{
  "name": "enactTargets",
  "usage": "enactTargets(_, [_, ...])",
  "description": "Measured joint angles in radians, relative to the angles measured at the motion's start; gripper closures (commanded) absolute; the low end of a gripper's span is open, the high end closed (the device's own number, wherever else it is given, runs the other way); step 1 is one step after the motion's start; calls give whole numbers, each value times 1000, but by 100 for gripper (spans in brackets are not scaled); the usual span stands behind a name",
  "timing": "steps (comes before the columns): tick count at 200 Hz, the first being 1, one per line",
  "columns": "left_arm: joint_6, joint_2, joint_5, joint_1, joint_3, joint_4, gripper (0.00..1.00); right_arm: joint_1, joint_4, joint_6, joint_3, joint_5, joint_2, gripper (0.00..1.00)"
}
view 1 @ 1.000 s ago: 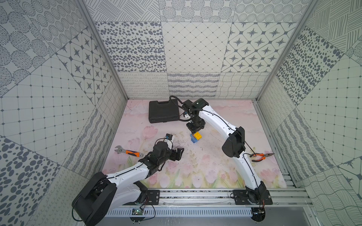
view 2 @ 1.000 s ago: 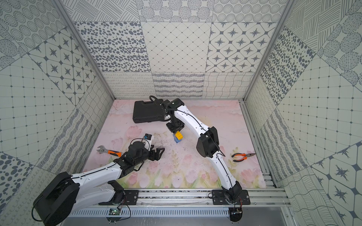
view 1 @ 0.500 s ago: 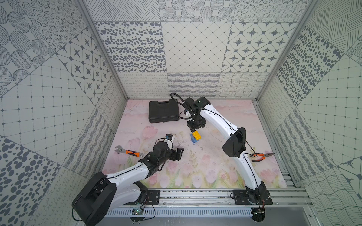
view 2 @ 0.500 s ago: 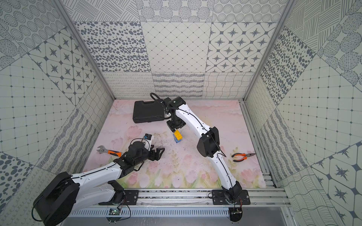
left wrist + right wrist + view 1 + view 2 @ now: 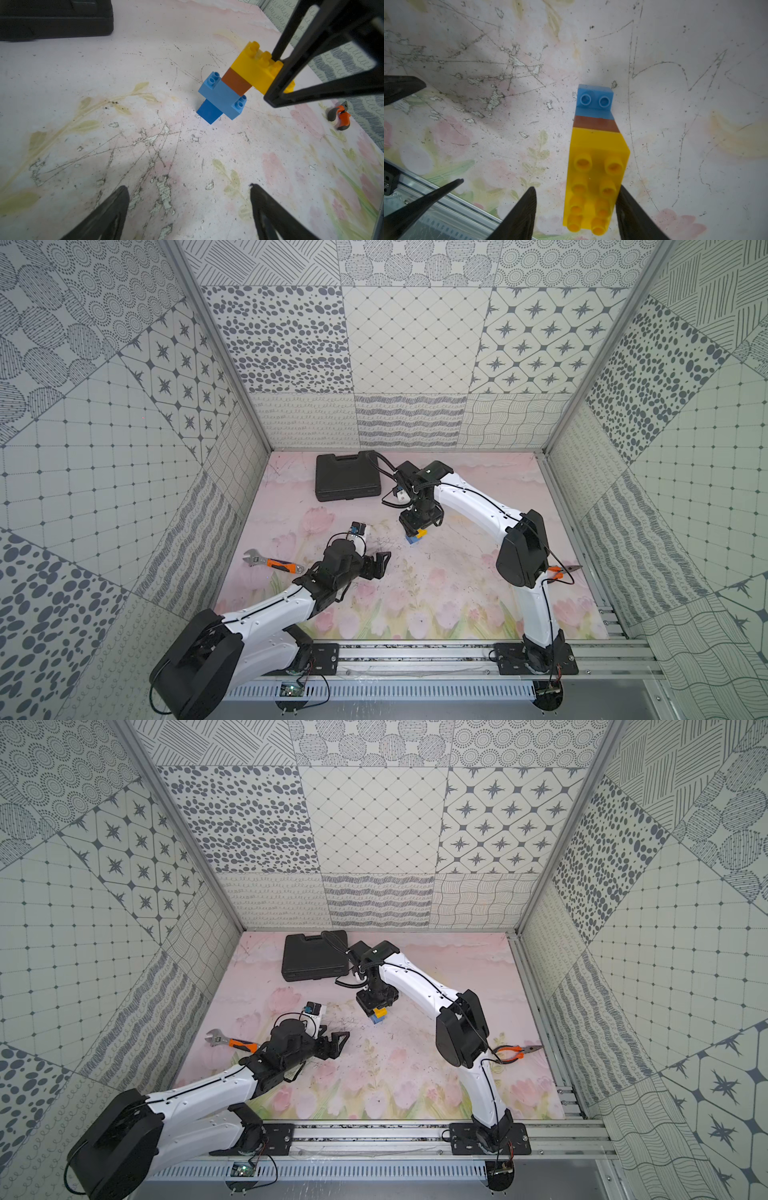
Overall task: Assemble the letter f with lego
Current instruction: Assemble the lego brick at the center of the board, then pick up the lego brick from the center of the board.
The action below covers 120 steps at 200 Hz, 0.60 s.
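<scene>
The lego [image 5: 414,537] [image 5: 378,1015] stands as one joined stack on the mat. From the mat up it is a dark blue brick, a light blue brick [image 5: 222,95], a brown brick and a long yellow brick [image 5: 596,166]. My right gripper [image 5: 576,187] hangs just above the stack, open. One finger lies close along the yellow brick and a clear gap separates the brick from the other. In both top views the gripper [image 5: 419,526] hides most of the stack. My left gripper [image 5: 188,186] [image 5: 380,566] is open and empty, low over the mat to the front left of the stack.
A black case [image 5: 347,483] lies at the back left. An orange-handled wrench [image 5: 274,563] is by the left wall. Orange pliers [image 5: 561,570] [image 5: 340,116] lie near the right wall, behind my right arm. A metal rail [image 5: 415,659] runs along the front edge.
My right gripper's jaws have spread apart from the yellow brick and it has shifted slightly sideways. The stack stays standing on the mat. The left arm has not moved.
</scene>
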<state>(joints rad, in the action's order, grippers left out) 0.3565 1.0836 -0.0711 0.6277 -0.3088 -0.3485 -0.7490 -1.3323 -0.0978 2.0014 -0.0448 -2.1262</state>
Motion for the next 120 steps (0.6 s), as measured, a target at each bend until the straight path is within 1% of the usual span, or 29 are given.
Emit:
enactTargets(41, [0,-5,1,0,-10,2,8,0,64,1,-18,-8,0,39])
enactTargets(94, [0,-6,4,0,-11,19,8,15,79,13,16,-18,-17,53])
enactTargets(120, [0,-6,7,0,-11,26,8,24,70,29,33,-23,-31,53])
